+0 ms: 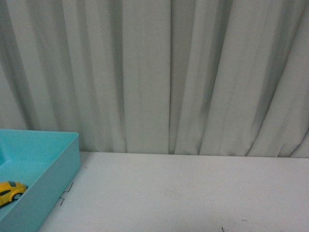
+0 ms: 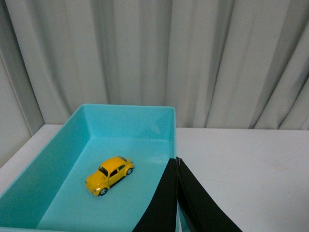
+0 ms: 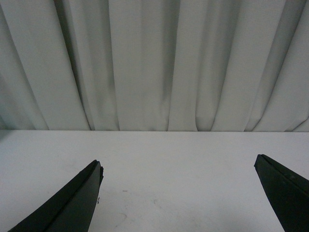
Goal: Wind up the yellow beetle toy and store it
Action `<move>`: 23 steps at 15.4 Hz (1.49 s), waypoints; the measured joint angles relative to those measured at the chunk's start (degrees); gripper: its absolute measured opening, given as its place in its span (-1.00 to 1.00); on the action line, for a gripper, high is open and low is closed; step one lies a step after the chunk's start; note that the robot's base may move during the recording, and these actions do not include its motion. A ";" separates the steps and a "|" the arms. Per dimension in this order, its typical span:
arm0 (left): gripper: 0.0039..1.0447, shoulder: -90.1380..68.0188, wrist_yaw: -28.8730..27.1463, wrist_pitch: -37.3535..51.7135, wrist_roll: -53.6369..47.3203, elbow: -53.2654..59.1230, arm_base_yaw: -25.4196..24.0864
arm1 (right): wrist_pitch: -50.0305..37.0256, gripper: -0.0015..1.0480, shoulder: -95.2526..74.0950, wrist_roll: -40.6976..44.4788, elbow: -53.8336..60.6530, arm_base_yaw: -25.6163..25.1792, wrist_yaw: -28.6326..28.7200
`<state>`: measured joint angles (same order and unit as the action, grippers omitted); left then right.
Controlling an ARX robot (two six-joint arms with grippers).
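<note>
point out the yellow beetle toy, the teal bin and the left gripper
yellow beetle toy (image 2: 109, 174): left wrist view, on its roof.
teal bin (image 2: 126, 122): left wrist view, on its far inner wall.
left gripper (image 2: 177, 162): left wrist view, at its closed fingertips.

The yellow beetle toy (image 2: 109, 174) has a glossy, smooth painted shell. The turquoise bin (image 2: 145, 121) looks like smooth plastic with a soft sheen. The desk (image 1: 193, 193) is matt white, faintly scuffed. The pale curtain (image 1: 154, 72) is matt, pleated cloth.
</note>
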<state>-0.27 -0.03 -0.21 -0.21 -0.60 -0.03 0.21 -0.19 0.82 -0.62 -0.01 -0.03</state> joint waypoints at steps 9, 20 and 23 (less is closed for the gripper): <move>0.78 0.00 0.00 0.00 0.04 0.00 0.00 | 0.00 0.87 0.00 0.00 0.00 0.00 0.02; 0.88 0.00 0.00 -0.13 0.04 0.00 0.00 | 0.13 0.87 -0.07 0.00 0.00 0.00 0.02; 0.88 0.00 0.00 0.04 0.04 0.00 0.00 | -0.02 0.87 0.00 0.00 0.00 0.00 0.00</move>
<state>-0.27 -0.03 -0.16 -0.16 -0.60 -0.03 0.19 -0.19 0.82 -0.62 -0.01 -0.03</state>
